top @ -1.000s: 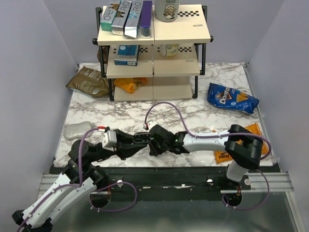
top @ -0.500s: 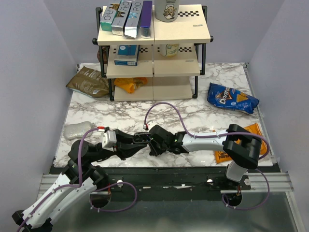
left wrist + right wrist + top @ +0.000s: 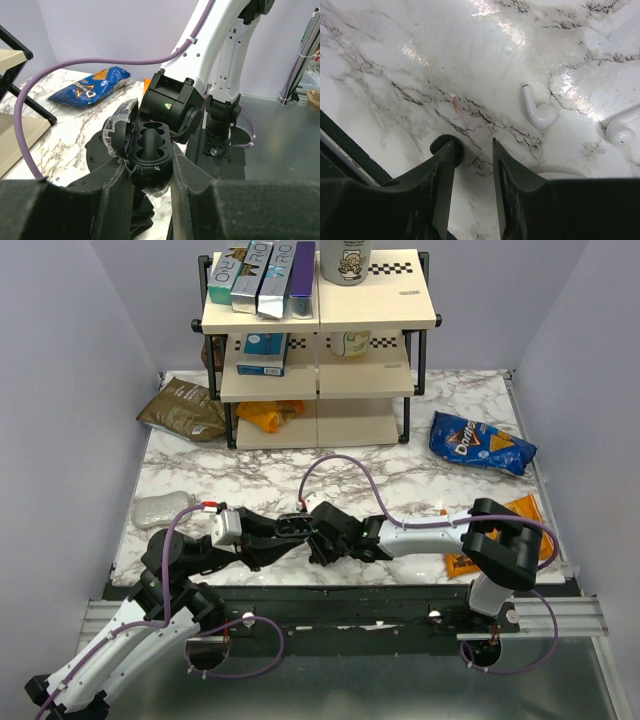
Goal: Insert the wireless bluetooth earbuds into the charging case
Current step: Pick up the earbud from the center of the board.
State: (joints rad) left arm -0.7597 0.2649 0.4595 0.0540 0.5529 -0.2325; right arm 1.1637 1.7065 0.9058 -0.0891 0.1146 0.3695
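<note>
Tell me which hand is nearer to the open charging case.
Left. The left hand is shut on the charging case, whose lid stands open. The right hand sits just beyond it, fingers apart, pointing down at the marble table.

White grey-veined marble-look tabletop (image 3: 420,60): smooth, high gloss, strong glare. Black oval plastic charging case (image 3: 150,150): satin body, wrinkled clear film on lid. Left gripper (image 3: 149,169) fingers (image 3: 107,195): matt black, grainy plastic. White stemmed plastic earbud (image 3: 538,111): glossy. Blue crisp bag (image 3: 92,86): shiny foil.
</note>
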